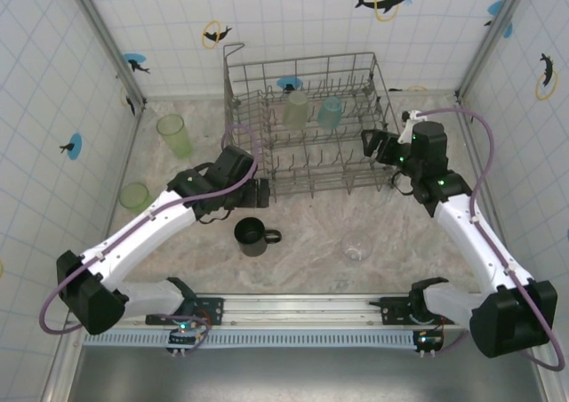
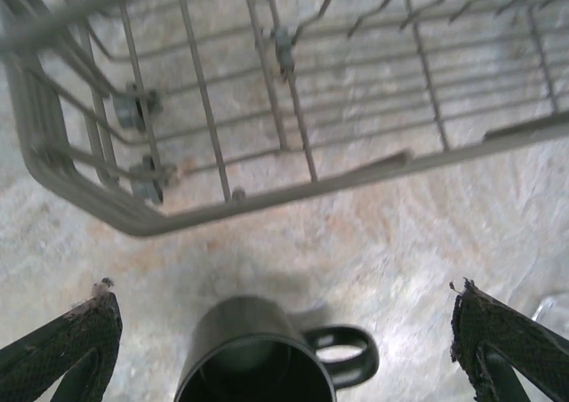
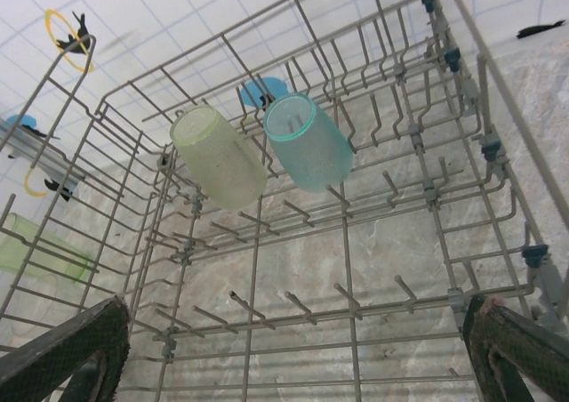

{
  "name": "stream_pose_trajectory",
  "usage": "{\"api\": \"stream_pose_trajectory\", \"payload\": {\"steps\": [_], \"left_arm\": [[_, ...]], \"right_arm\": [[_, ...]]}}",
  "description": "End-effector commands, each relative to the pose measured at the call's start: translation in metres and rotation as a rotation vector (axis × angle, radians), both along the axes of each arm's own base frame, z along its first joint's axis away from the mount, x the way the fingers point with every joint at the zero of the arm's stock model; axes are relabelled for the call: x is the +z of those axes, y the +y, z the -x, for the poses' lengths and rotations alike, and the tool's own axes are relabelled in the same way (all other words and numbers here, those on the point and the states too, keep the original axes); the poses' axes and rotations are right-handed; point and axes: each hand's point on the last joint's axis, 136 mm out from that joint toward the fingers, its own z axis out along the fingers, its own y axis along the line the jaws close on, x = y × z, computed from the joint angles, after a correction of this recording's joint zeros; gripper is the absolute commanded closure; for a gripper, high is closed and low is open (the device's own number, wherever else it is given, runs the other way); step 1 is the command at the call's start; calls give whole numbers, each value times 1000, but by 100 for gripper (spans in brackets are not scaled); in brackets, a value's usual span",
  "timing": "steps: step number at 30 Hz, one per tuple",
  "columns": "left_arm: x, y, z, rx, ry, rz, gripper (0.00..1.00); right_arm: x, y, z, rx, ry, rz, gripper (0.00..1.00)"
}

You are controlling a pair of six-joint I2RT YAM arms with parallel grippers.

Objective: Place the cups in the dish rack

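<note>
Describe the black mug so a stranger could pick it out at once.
Find the grey wire dish rack. Just in front of its near left corner stands the black mug, upright. Unlike the clear glass to its right, it is opaque, dark and has a handle.

The left arm and right arm wear white shells between black joint housings. A purple cable loops along each. The left gripper has black, cross-hatched finger pads with frayed tips.

Bare counter around the black mug; dish rack wall just beyond.
</note>
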Motion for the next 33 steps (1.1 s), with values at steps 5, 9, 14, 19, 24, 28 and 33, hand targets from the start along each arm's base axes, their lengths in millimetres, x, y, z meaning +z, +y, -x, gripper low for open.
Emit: {"api": "stream_pose_trajectory", "payload": {"steps": [5,9,14,19,24,28,33], "left_arm": [[-36,29,42,31,189,-91,3],[-50,35,55,34,232,-99,2],[-75,51,73,34,306,-165,3],[-88,62,81,53,332,-198,6],[-95,61,76,67,301,-158,18],[-101,57,71,72,288,-138,37],[-111,50,67,85,293,-107,61]], "right_arm": [[20,16,-12,17,-61,-15,1],[18,23,-12,21,-53,-10,1],[14,28,-8,12,-44,7,1],[15,34,-4,2,-46,16,1],[19,42,-2,0,-53,21,1],[24,52,-5,8,-76,24,1],[34,67,-14,56,-69,47,1]]}}
